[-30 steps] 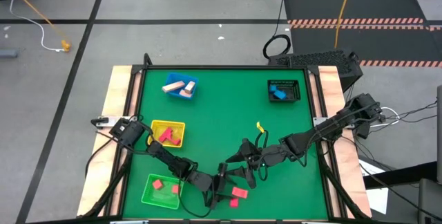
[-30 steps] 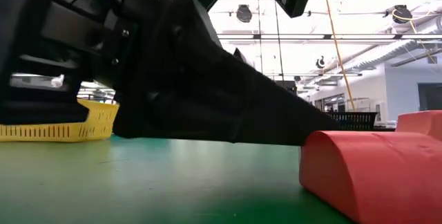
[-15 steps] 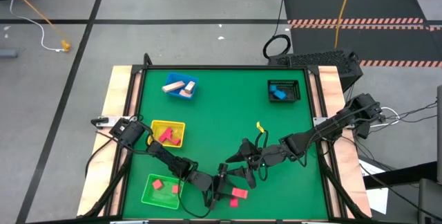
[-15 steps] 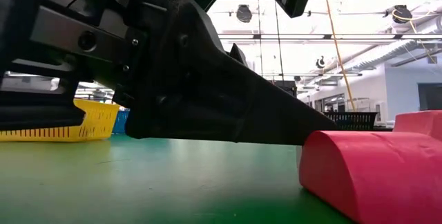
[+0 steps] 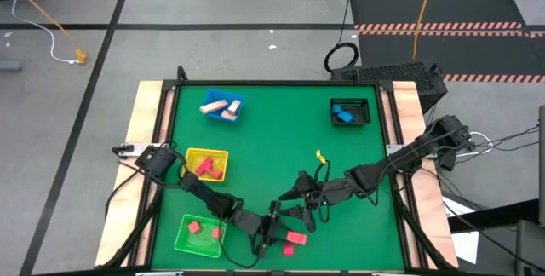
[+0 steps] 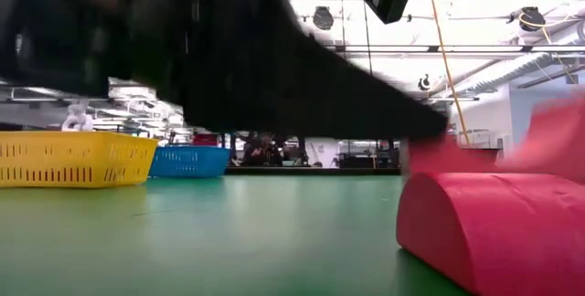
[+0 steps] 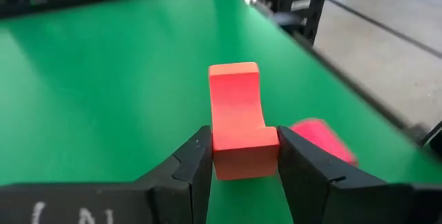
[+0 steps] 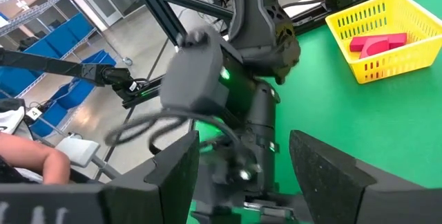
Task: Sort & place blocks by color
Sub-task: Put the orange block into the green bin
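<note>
green table (image 5: pixel 281 131); blue (image 5: pixel 223 107), yellow (image 5: pixel 207 164), green trays (image 5: pixel 197 234), black basket (image 5: pixel 350 112)

Open green table (image 5: pixel 272 127) centre (mid-mat), both arms seemingly crowding near edge

Trays — blue (image 5: pixel 223 107), yellow (image 5: pixel 208 164), green (image 5: pixel 197 236) (basket (image 5: pixel 350 112) apart)

The whole green table (image 5: pixel 281 140) is seen from straight above in the high view, the arms entering from about 9 and 3 o'clock. In the low view the mat is seen from its own surface height, level towards the room; a rounded red block (image 6: pixel 489 227) sits very close at 4 o'clock of the lens. From the left wrist the mat is viewed at a shallow slant and closely, a red block (image 7: pixel 238 117) filling the centre. The right wrist view faces the left arm, with the yellow tray (image 8: pixel 376 34) at 2 o'clock; that tray is shared with the high and low views.
</note>
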